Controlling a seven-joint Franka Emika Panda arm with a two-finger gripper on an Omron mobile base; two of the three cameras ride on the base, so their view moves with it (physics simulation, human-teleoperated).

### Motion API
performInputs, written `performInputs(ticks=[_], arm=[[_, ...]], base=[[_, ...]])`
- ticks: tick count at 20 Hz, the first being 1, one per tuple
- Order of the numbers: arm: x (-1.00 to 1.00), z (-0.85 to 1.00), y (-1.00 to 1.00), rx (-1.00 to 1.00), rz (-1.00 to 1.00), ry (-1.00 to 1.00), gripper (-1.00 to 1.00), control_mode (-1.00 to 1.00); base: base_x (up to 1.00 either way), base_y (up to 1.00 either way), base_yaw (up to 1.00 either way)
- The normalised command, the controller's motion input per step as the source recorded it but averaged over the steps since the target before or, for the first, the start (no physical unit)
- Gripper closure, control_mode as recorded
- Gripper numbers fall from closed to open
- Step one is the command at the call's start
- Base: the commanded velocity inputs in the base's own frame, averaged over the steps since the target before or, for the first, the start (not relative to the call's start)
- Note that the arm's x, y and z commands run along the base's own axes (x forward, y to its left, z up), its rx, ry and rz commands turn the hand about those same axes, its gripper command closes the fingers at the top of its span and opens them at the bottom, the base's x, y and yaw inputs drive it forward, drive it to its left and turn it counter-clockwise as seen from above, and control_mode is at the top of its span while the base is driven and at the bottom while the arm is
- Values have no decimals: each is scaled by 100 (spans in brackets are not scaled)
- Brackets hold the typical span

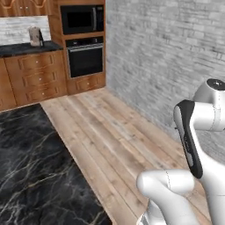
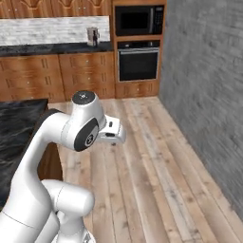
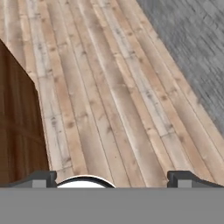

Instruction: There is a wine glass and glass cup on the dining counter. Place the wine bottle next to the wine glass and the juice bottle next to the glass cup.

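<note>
The dining counter is a black marble-veined slab at the left, and its corner also appears as the dining counter beside my arm. Its wood front fills the left of the hand view. My gripper points down at the plank floor beside the counter's end. Its fingertips stand far apart with nothing between them, so it is open. The wine glass, the glass cup, the wine bottle and the juice bottle are out of view.
A wooden plank floor runs ahead to a built-in oven with a microwave above it. A wall counter with wood cabinets lies at the back. A grey brick wall closes the right side.
</note>
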Motion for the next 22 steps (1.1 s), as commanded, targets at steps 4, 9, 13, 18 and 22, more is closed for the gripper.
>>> performInputs(ticks=[4, 9, 13, 18, 22], arm=[[0, 0, 0, 0, 0, 0, -100, 100], [0, 0, 0, 0, 0, 0, -100, 100], [0, 0, 0, 0, 0, 0, -100, 100], [0, 0, 0, 0, 0, 0, -100, 100], [0, 0, 0, 0, 0, 0, -100, 100]], base=[[72, -6, 34], [75, -12, 26], [66, -30, 15], [65, -38, 7], [68, -37, 9]])
